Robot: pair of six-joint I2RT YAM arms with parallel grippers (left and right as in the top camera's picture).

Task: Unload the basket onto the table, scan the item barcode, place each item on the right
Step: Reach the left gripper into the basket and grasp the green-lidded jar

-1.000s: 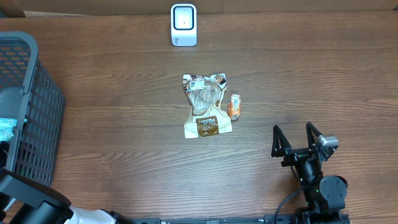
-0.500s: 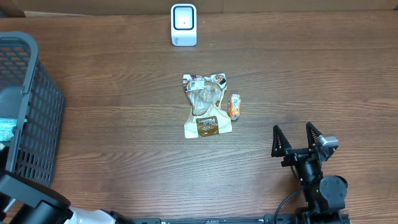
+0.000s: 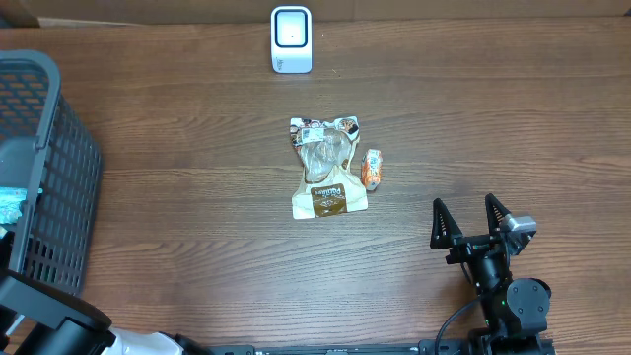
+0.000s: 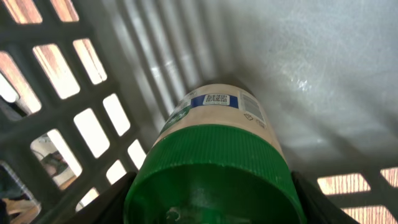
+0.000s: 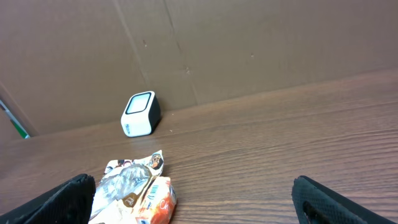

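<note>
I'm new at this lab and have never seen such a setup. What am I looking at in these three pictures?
Two robot arms work at a wooden table. One picture looks down from above; the other two come from cameras on each wrist. On the table lie a white barcode scanner, a snack bag and a small orange packet; a dark basket stands at the left. The left tool is down inside the basket, closed on a green-lidded jar. The right tool is open and holds nothing.
</note>
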